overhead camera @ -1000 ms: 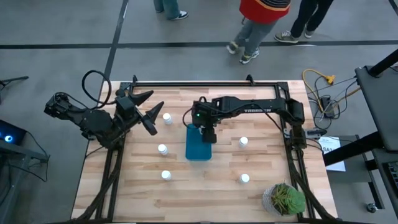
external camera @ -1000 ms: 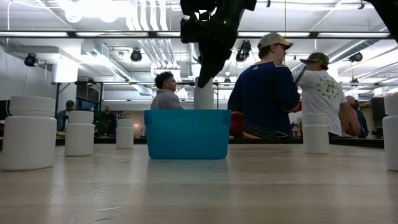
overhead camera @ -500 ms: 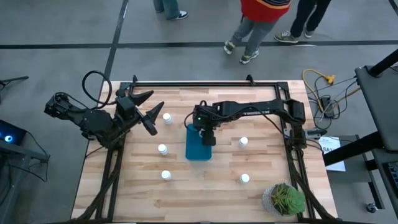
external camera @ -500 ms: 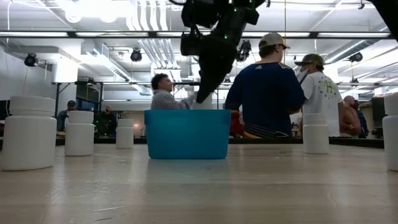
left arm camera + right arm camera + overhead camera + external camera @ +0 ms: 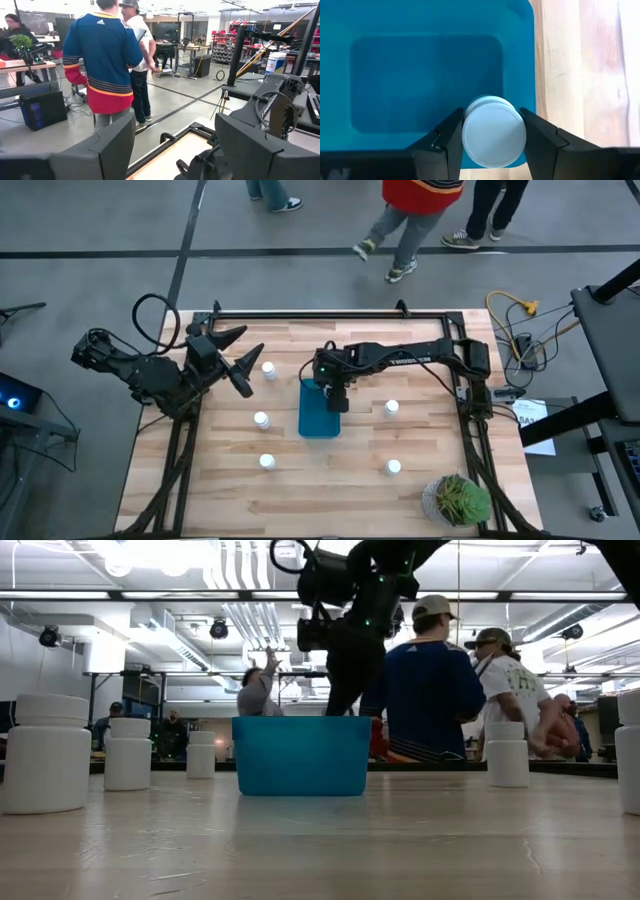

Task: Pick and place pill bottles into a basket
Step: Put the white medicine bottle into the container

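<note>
Worktop [image 5: 330, 490]: pale wood planks inside a dark frame, with both arms, the basket and the loose bottles on it
Right arm: reaches from the worktop's right edge across toward the middle, forearm level, wrist bent so the hand points down over the basket
Left arm: folded back at the worktop's left edge, clear of the basket
Basket [image 5: 318, 418]: teal, rectangular, at the middle of the worktop; the right wrist view looks straight into it [image 5: 425, 80], and its floor shows bare
Potted plant [image 5: 458, 500]: green, at the near right corner of the worktop
Right hand [image 5: 334, 393]: over the far end of the basket, its 2 fingers [image 5: 451, 134] pressed against the sides of 1 bottle
Left hand [image 5: 232, 355]: raised above the worktop, fingers spread wide, holding nothing
Held bottle [image 5: 494, 131]: white, seen cap-on between the fingers, above the basket's inside near its wall
Loose bottles: 5 white ones upright on the worktop, 3 left of the basket [image 5: 268, 369] [image 5: 261, 420] [image 5: 267, 462] and 2 right of it [image 5: 391, 408] [image 5: 393, 468]
People: several stand in the room beyond the worktop
</note>
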Motion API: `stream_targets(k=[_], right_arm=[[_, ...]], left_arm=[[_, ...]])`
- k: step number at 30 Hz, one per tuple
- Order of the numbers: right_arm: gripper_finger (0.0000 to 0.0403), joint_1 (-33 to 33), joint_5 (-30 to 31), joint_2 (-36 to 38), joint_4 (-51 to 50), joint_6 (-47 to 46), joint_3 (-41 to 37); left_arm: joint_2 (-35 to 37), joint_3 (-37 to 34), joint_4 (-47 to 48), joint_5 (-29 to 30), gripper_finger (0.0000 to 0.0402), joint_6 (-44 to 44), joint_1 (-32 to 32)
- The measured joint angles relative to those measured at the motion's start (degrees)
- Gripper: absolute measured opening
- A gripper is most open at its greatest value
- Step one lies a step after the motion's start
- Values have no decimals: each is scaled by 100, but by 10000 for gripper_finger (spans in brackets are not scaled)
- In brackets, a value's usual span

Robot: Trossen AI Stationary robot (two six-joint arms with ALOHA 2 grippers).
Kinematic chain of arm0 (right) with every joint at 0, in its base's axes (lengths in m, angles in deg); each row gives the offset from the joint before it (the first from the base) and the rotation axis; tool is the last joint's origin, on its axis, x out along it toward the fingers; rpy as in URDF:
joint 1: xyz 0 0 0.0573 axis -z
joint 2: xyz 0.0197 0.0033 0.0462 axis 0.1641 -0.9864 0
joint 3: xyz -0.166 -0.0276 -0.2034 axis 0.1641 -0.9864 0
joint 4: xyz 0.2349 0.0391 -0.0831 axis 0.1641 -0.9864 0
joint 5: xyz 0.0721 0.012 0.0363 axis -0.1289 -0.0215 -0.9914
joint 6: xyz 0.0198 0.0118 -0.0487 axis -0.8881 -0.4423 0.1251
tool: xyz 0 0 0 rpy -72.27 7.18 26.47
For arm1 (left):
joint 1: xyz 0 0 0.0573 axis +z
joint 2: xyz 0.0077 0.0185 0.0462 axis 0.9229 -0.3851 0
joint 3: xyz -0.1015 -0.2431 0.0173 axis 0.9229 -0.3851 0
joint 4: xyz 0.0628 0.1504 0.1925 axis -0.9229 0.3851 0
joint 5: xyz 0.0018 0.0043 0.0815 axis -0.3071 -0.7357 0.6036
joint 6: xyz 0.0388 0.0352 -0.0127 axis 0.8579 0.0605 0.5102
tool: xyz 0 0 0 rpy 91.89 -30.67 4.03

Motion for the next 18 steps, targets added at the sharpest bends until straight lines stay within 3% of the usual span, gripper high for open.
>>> stream_targets(k=[18], right_arm=[[165,18,63,0,286,-79,-331]], left_arm=[[0,0,2,0,256,-2,-1]])
